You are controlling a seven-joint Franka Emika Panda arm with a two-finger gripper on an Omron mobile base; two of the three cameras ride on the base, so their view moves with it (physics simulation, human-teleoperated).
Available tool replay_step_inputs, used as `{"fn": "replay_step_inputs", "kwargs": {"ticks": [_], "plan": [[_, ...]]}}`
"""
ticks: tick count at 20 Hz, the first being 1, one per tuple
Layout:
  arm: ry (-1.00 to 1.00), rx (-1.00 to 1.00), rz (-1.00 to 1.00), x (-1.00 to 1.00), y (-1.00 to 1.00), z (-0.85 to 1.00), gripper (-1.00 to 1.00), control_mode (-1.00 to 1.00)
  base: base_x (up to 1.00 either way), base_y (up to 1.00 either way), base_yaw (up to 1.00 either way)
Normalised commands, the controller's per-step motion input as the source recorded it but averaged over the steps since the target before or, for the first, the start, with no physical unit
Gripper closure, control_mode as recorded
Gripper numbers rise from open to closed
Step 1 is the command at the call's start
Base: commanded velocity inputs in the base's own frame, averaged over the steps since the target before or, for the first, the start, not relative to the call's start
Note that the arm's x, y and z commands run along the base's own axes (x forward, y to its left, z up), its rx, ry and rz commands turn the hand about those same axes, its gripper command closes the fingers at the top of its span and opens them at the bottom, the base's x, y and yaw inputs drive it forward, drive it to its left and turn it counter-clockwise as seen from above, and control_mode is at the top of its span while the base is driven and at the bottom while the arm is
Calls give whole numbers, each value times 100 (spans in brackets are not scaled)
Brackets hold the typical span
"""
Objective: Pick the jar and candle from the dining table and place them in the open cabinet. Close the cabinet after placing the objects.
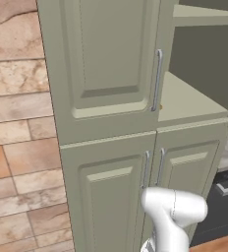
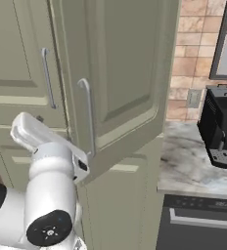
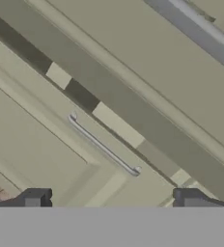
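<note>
Two jaws spread wide, empty, aimed at cabinet [image 3: 147, 58] door handle [image 3: 104, 144]; arm raised.

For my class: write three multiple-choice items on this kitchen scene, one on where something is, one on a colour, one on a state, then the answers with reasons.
1. Where is the black appliance?
A. On the marbled counter right of the cabinet
B. On the cabinet shelf
C. On the floor

2. What colour are the cabinet doors?
A. White
B. Sage green
C. Brown

3. How do the gripper jaws stand?
A. Shut on a jar
B. Shut, empty
C. Open, empty

Answers: 1 A, it stands on the counter; 2 B, every panel is green; 3 C, the fingertips stand wide apart with nothing between.
</note>
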Motion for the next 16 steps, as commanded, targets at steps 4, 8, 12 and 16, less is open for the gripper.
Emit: {"fn": "replay_step_inputs", "kwargs": {"ticks": [4, 8, 12, 16], "plan": [[0, 0, 0, 100, 46, -5, -100, -100, 0, 0, 0], [0, 0, 0, 100, 30, -6, -100, -100, 0, 0, 0], [0, 0, 0, 100, 9, -8, -100, -100, 0, 0, 0], [0, 3, 0, 100, 0, -4, -100, -100, 0, 0, 0]]}}
